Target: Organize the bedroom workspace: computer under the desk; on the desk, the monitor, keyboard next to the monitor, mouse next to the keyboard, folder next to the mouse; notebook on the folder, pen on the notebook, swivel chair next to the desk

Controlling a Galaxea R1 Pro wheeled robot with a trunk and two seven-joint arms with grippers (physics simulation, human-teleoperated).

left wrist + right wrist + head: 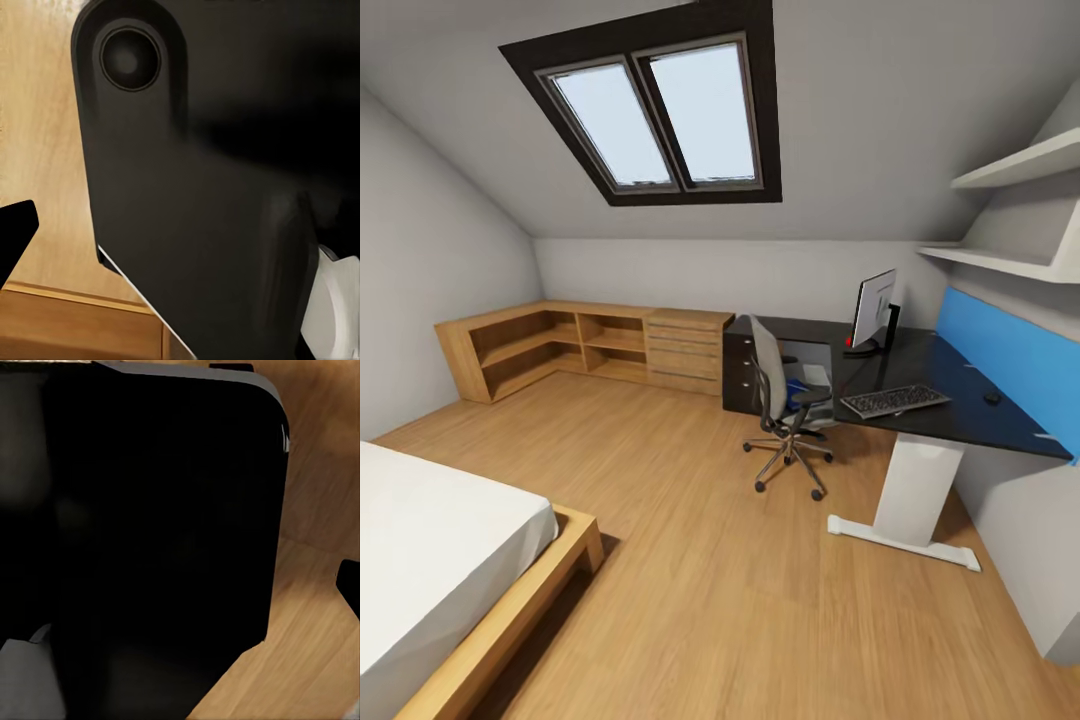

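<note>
Nearest to you in the head view is the bed (430,570), its white mattress in a wooden frame at the lower left, on the plank floor (700,560) of the bedroom. Across the room you have the desk (960,400), black-topped with a blue back panel (1010,360) along the right wall. On it stand the monitor (873,308) towards the far end, the keyboard (895,401) near the front edge, and the mouse (992,397) well to the right of the keyboard, close to the blue panel. The swivel chair (780,400) sits just beside the desk's front, and something blue, likely the folder (798,392), lies on its seat. A wooden cabinet (590,345) runs along the far wall under the skylight (660,110). Both wrist views show dark robot bodywork over the floor; you cannot tell whether either gripper is released or clenched.
</note>
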